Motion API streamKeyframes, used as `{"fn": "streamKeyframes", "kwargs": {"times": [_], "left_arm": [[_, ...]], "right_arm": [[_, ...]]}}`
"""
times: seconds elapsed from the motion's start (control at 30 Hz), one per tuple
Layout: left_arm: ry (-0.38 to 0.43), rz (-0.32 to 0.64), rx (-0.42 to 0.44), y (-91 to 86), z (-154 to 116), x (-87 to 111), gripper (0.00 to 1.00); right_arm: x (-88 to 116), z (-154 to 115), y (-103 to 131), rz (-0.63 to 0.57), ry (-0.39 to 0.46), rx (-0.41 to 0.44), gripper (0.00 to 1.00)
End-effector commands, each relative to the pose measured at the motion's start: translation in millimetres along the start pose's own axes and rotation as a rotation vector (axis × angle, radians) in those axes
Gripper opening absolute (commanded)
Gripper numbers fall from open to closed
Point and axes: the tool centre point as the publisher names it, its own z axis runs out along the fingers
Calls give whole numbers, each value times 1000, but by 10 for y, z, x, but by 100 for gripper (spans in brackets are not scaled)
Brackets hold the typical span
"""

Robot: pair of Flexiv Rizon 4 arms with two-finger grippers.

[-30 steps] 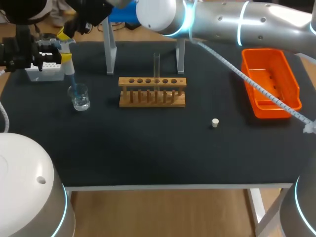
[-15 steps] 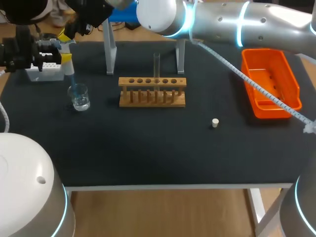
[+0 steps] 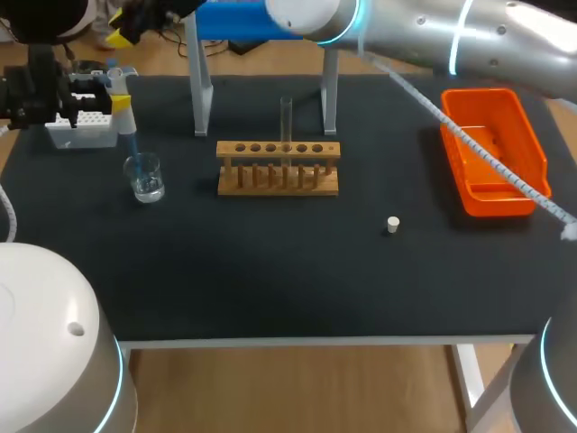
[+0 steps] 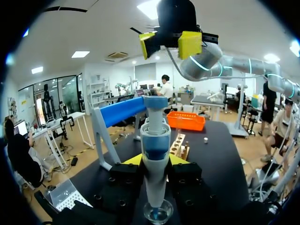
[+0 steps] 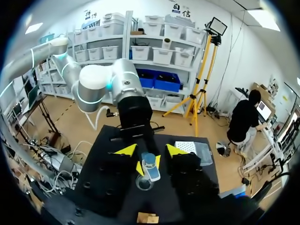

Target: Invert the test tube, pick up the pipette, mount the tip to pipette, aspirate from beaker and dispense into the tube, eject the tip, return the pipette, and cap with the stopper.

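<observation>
My left gripper [image 3: 115, 97] is shut on the white and blue pipette [image 3: 122, 101] at the table's far left and holds it upright. The pipette's tip dips into the glass beaker [image 3: 144, 176]. In the left wrist view the pipette [image 4: 154, 140] stands between my yellow fingertips, with the beaker [image 4: 158, 213] under it. My right gripper [image 3: 122, 34] hangs open just above the pipette's top, touching nothing; it shows overhead as the right gripper [image 4: 168, 42]. The test tube [image 3: 286, 117] stands upright in the wooden rack [image 3: 278, 167]. The white stopper [image 3: 392, 225] lies in front of the rack, to its right.
A white tip box [image 3: 86, 122] sits behind the beaker by the left arm. A stand with a blue bar [image 3: 230, 20] rises behind the rack on two metal legs. An orange tray [image 3: 491, 153] lies at the right edge. My right arm spans the back of the table.
My right gripper has lifted up off the pipette's top and opened. The left gripper, pipette and beaker have stayed in place.
</observation>
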Motion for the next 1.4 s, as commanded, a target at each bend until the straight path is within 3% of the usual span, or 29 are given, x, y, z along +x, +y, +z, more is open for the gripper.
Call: {"fn": "streamKeyframes", "kwargs": {"times": [0.03,0.53,0.83,1.1,1.4], "left_arm": [[-2,0,-2,-8,-2,7,0],[-2,0,-2,-8,-2,7,0],[-2,0,-2,-8,-2,7,0],[-2,0,-2,-8,-2,7,0],[-2,0,-2,-8,-2,7,0]], "right_arm": [[61,-412,-13,-17,12,5,100],[287,-1613,-419,-105,68,4,100],[398,-2226,-822,-73,18,-14,100],[518,-2519,-1233,-59,-33,-19,100],[626,-2573,-1670,-64,-72,-51,100]]}}
